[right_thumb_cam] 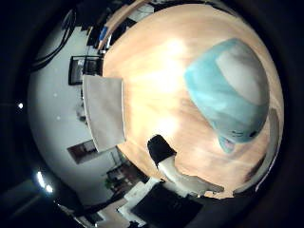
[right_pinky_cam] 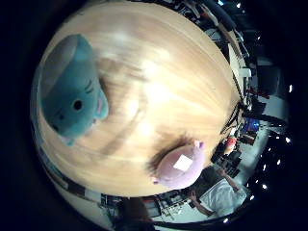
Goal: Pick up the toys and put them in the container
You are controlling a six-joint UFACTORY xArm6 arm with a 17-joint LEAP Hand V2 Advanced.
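Observation:
A teal plush toy (right_pinky_cam: 72, 89) lies on the round wooden table (right_pinky_cam: 159, 77); the right thumb side palm view shows it large and close to the palm (right_thumb_cam: 230, 87). A pink plush toy (right_pinky_cam: 179, 164) lies near the table's edge, away from the teal one. A pale grey-beige container (right_thumb_cam: 104, 112) stands at the table's edge, a stretch of bare wood away from the teal toy. My hand is above the table. A black and white part of it (right_thumb_cam: 176, 169) reaches into the right thumb side palm view beside the container.
Around the table is a room with chairs and furniture (right_pinky_cam: 241, 125). The table's rim (right_pinky_cam: 87, 183) runs close to the pink toy. Bare wood (right_thumb_cam: 157, 76) lies between the teal toy and the container.

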